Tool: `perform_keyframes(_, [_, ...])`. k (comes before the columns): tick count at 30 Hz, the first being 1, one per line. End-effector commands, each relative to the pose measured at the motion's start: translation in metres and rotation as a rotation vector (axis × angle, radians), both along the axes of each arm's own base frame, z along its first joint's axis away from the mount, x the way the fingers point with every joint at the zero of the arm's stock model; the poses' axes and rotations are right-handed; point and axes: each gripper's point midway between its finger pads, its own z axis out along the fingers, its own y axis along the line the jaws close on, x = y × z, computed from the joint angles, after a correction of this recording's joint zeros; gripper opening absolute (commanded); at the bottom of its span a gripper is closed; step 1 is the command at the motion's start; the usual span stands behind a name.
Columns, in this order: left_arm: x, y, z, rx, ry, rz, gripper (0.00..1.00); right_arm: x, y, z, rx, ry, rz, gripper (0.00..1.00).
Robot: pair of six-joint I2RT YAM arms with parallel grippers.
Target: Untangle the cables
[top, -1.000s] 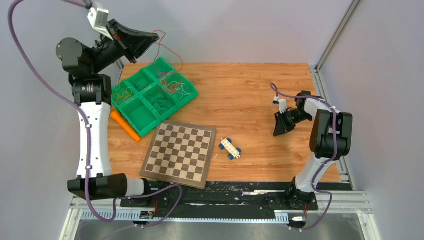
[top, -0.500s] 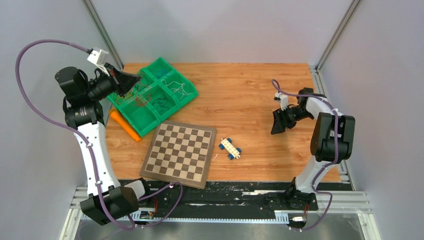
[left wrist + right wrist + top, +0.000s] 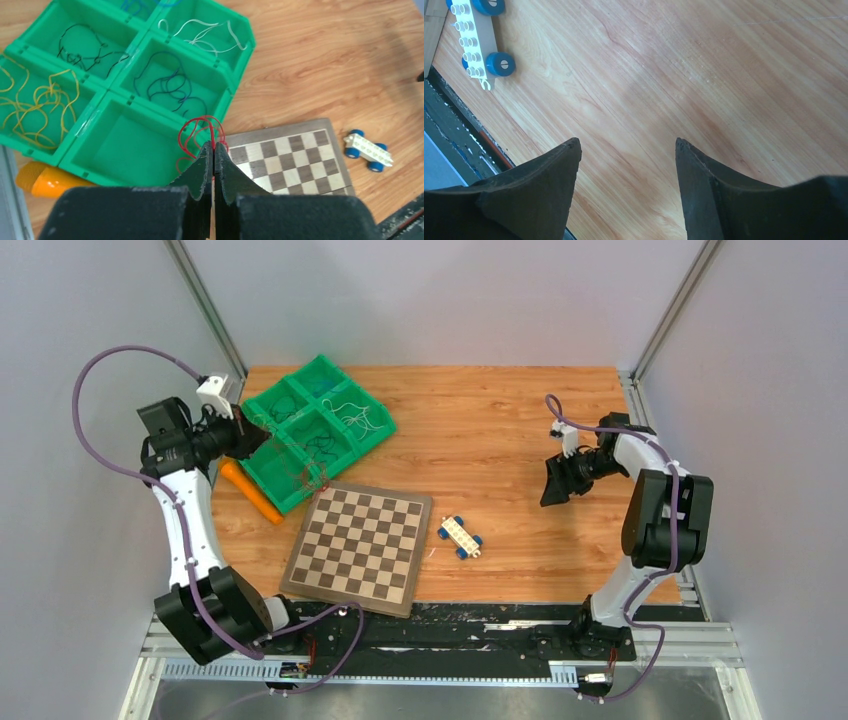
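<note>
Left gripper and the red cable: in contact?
Touching. The left wrist view shows the left gripper shut on the red cable: its loops fan out straight from the pinch, with no gap.

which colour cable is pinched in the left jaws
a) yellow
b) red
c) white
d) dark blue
b: in the left wrist view the red cable loops out of the left gripper, whose jaws are shut on it.
</note>
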Motion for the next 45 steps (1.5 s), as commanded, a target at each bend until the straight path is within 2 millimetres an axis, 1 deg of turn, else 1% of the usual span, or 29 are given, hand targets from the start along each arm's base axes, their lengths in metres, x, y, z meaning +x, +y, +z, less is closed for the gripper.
perform_keyframes(1, [0.017, 0.030, -0.011, 0.142, -0.037, 0.054, 0.00, 0.008, 0.004, 0.023, 0.019, -0.071, 0.007, 0.68])
perform_keyframes(2, [0.023, 0.037, -0.014, 0.155, -0.035, 0.066, 0.00, 0.008, 0.004, 0.023, 0.016, -0.073, 0.007, 0.68])
perform_keyframes(4, [0.032, 0.052, -0.013, 0.193, -0.040, 0.119, 0.00, 0.008, 0.004, 0.025, 0.018, -0.075, 0.004, 0.68])
perform_keyframes(6, [0.039, 0.065, -0.007, 0.218, -0.052, 0.162, 0.00, 0.007, 0.005, 0.029, 0.023, -0.079, 0.001, 0.68])
perform_keyframes(8, [0.044, 0.074, 0.003, 0.251, -0.076, 0.182, 0.00, 0.007, 0.009, 0.038, 0.047, -0.091, -0.001, 0.68])
perform_keyframes(9, [0.045, 0.079, 0.003, 0.275, -0.079, 0.199, 0.00, 0.008, 0.012, 0.046, 0.064, -0.107, -0.001, 0.69])
perform_keyframes(10, [0.047, 0.083, 0.007, 0.294, -0.093, 0.211, 0.00, 0.009, 0.016, 0.056, 0.088, -0.127, 0.000, 0.69])
perform_keyframes(13, [0.052, 0.098, 0.008, 0.347, -0.098, 0.264, 0.00, 0.014, 0.029, 0.087, 0.136, -0.203, 0.012, 0.70])
perform_keyframes(15, [0.055, 0.104, 0.010, 0.362, -0.097, 0.279, 0.00, 0.018, 0.037, 0.106, 0.151, -0.245, 0.024, 0.71])
perform_keyframes(18, [0.061, 0.112, 0.016, 0.380, -0.107, 0.299, 0.00, 0.020, 0.048, 0.126, 0.158, -0.293, 0.047, 0.73])
perform_keyframes(19, [0.063, 0.116, 0.015, 0.388, -0.102, 0.311, 0.00, 0.020, 0.051, 0.132, 0.159, -0.307, 0.054, 0.73])
perform_keyframes(20, [0.065, 0.119, 0.016, 0.399, -0.101, 0.320, 0.00, 0.020, 0.054, 0.136, 0.163, -0.315, 0.059, 0.73])
perform_keyframes(24, [0.071, 0.131, 0.006, 0.414, -0.076, 0.352, 0.00, 0.020, 0.068, 0.144, 0.166, -0.325, 0.086, 0.73])
perform_keyframes(25, [0.072, 0.131, 0.003, 0.410, -0.072, 0.348, 0.00, 0.018, 0.072, 0.146, 0.165, -0.328, 0.098, 0.73])
perform_keyframes(26, [0.073, 0.125, 0.001, 0.391, -0.075, 0.318, 0.00, 0.018, 0.075, 0.148, 0.162, -0.333, 0.105, 0.73])
perform_keyframes(27, [0.071, 0.119, -0.004, 0.372, -0.061, 0.291, 0.00, 0.016, 0.080, 0.149, 0.160, -0.338, 0.120, 0.73])
perform_keyframes(28, [0.070, 0.105, -0.009, 0.338, -0.065, 0.219, 0.00, 0.014, 0.086, 0.150, 0.155, -0.341, 0.142, 0.73])
perform_keyframes(30, [0.064, 0.082, -0.026, 0.272, -0.028, 0.117, 0.00, 0.010, 0.090, 0.148, 0.141, -0.346, 0.163, 0.73])
perform_keyframes(31, [0.059, 0.074, -0.041, 0.241, 0.021, 0.092, 0.00, 0.010, 0.091, 0.145, 0.133, -0.344, 0.169, 0.73])
perform_keyframes(32, [0.057, 0.067, -0.049, 0.231, 0.040, 0.065, 0.00, 0.009, 0.091, 0.144, 0.129, -0.343, 0.172, 0.73])
perform_keyframes(33, [0.052, 0.062, -0.066, 0.210, 0.089, 0.051, 0.00, 0.008, 0.091, 0.142, 0.126, -0.338, 0.172, 0.73])
perform_keyframes(34, [0.051, 0.057, -0.076, 0.210, 0.114, 0.038, 0.00, 0.008, 0.091, 0.141, 0.126, -0.334, 0.172, 0.73])
perform_keyframes(37, [0.044, 0.046, -0.114, 0.203, 0.202, 0.025, 0.00, 0.008, 0.091, 0.137, 0.124, -0.324, 0.171, 0.73])
perform_keyframes(38, [0.046, 0.040, -0.123, 0.205, 0.220, 0.011, 0.00, 0.008, 0.091, 0.137, 0.125, -0.321, 0.170, 0.72])
perform_keyframes(39, [0.044, 0.040, -0.135, 0.218, 0.251, 0.021, 0.00, 0.008, 0.091, 0.136, 0.125, -0.320, 0.170, 0.72])
perform_keyframes(40, [0.047, 0.036, -0.144, 0.227, 0.263, 0.012, 0.00, 0.008, 0.091, 0.136, 0.124, -0.320, 0.169, 0.72])
perform_keyframes(41, [0.046, 0.037, -0.153, 0.237, 0.287, 0.028, 0.00, 0.008, 0.091, 0.135, 0.125, -0.316, 0.168, 0.72])
perform_keyframes(44, [0.054, 0.035, -0.175, 0.256, 0.325, 0.030, 0.00, 0.006, 0.091, 0.133, 0.122, -0.307, 0.166, 0.72])
perform_keyframes(45, [0.056, 0.036, -0.180, 0.267, 0.336, 0.033, 0.00, 0.005, 0.090, 0.132, 0.120, -0.307, 0.166, 0.72])
